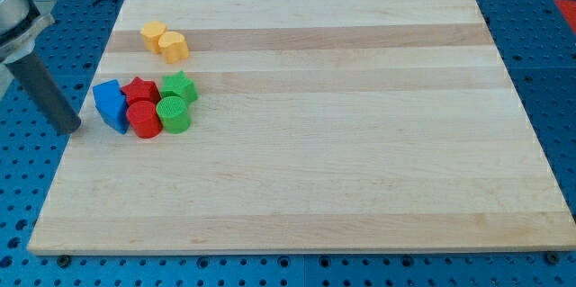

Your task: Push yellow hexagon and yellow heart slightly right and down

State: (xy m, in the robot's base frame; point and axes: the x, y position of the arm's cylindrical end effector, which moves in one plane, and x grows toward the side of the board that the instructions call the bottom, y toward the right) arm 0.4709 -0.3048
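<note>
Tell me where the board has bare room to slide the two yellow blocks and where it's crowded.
Bare wood runs right of the yellow hexagon and yellow heart to the board's right edge. Directly below them it is crowded: red star, green star, red cylinder, green cylinder, blue block. My tip sits left of that cluster.

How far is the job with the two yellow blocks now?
Nothing looks done: the yellow hexagon and yellow heart sit touching near the board's top-left corner. My tip is off the board's left edge, beside the blue block. The whole push remains.
</note>
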